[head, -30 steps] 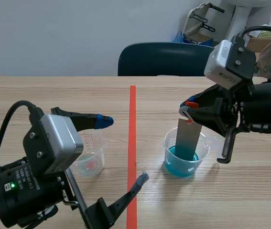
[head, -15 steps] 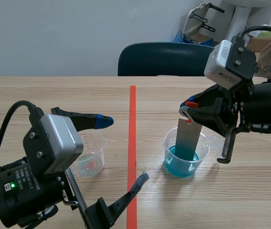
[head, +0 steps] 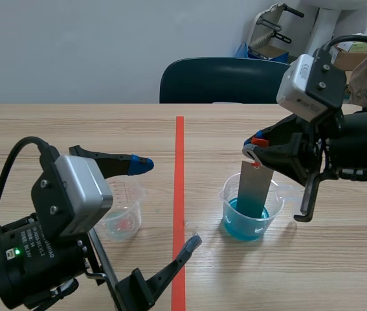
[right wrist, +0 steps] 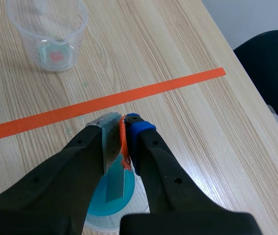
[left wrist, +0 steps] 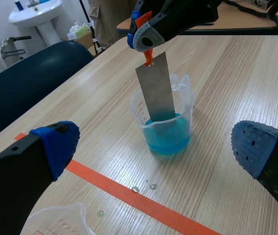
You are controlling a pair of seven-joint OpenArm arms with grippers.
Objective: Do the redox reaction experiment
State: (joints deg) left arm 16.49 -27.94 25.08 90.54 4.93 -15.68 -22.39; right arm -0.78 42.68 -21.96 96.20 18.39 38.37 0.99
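Observation:
A clear beaker (head: pixel 248 214) of blue liquid stands right of the orange-red tape line. A grey metal strip (head: pixel 255 188) stands upright in it, its lower end in the liquid. My right gripper (head: pixel 254 152) is shut on an orange-red holder at the strip's top end above the beaker. In the right wrist view the strip (right wrist: pixel 110 144) shows below the fingers in the blue liquid (right wrist: pixel 104 208). The left wrist view has the strip (left wrist: pixel 156 93) and beaker (left wrist: pixel 167 129) ahead of my open left gripper (left wrist: pixel 156 147). My left gripper (head: pixel 168 203) hangs open beside a second beaker (head: pixel 123 210) with faint red residue.
The tape line (head: pixel 180 194) runs down the middle of the wooden table. Small droplets (left wrist: pixel 143 187) lie near it. A dark blue chair (head: pixel 222 81) stands behind the far table edge. The second beaker (right wrist: pixel 48 32) is across the tape from my right gripper.

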